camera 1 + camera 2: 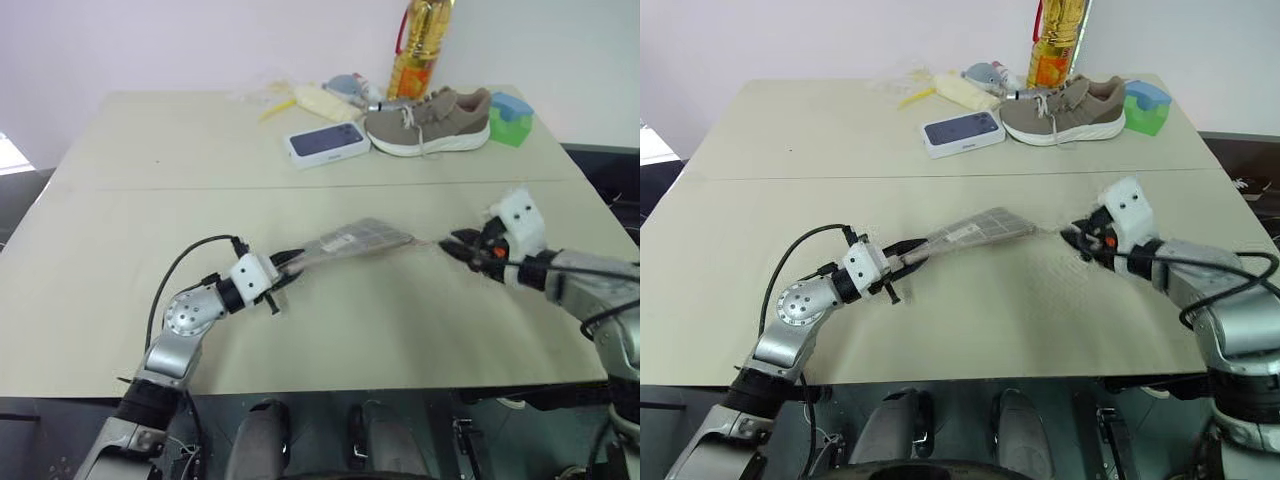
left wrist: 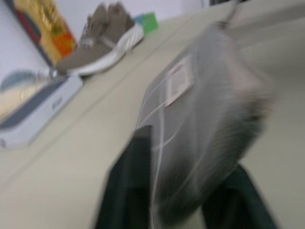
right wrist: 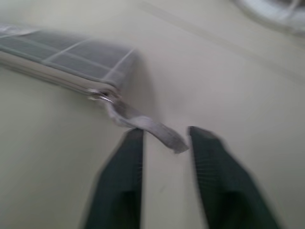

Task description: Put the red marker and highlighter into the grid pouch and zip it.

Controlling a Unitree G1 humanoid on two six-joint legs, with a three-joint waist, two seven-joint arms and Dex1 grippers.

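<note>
The pouch point(image 1: 357, 240) is gripped at one end between the left pincer's point(image 1: 290, 264) fingers, its long axis running toward the right pincer point(image 3: 164, 143). That pincer is parted, the pull strap point(image 3: 147, 128) lying loose between its fingers above the table point(image 1: 400, 320).

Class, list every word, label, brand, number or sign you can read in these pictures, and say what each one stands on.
None can be read.
White label patch on the grid pouch: printed lines, too blurred to read.
Phone box: a faint mark on its side in the left wrist view, too blurred to read.
Yellow bottle: red and yellow label, lettering too small to read.
</note>
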